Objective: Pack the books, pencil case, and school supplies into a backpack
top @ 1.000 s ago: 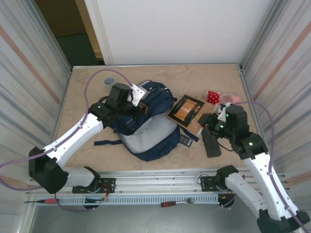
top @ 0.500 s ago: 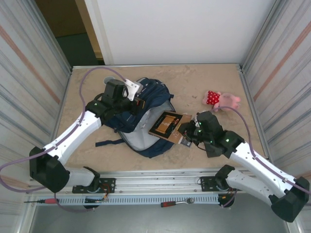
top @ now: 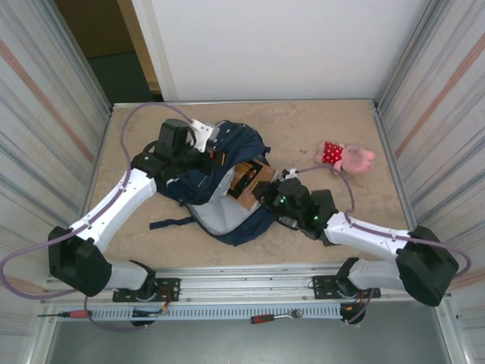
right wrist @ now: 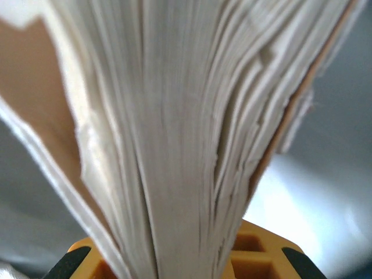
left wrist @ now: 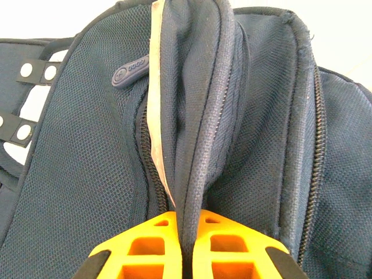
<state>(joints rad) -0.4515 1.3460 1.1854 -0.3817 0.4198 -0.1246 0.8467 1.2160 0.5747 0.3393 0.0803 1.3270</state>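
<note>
Top external view: left arm reaches from the near-left corner diagonally to the backpack (top: 246, 140). Left pincer (top: 210, 154) sits at the bag's far-left upper rim. Left wrist view: left pincer (left wrist: 186, 235) is clamped nearly flat on a raised fold of navy mesh fabric beside the zip track, with no gap visible between the orange fingers (left wrist: 145, 244) apart from the cloth. A pale stripe (left wrist: 154, 116) runs down the fold; a zip pull (left wrist: 131, 72) lies to its left. The backpack lies on the counter (top: 326, 121) left of centre, mouth lifted, pale grey lining exposed on the near side, and a dark strap (top: 168, 224) trails toward the near-left. The brown book (top: 246, 180) is at the bag's mouth, tilted, its left end over the lining and its right end in the right pincer (top: 264, 191). Right wrist view: right pincer (right wrist: 174, 261) is closed on the book's page edge, and the pale pages (right wrist: 174, 116) fan out above the grip. Right arm lies low along the near-right counter. A pink and red plush toy (top: 345, 157) lies well apart to the right, near the right edge. Bare counter runs along the whole far edge and between the bag and the toy.
</note>
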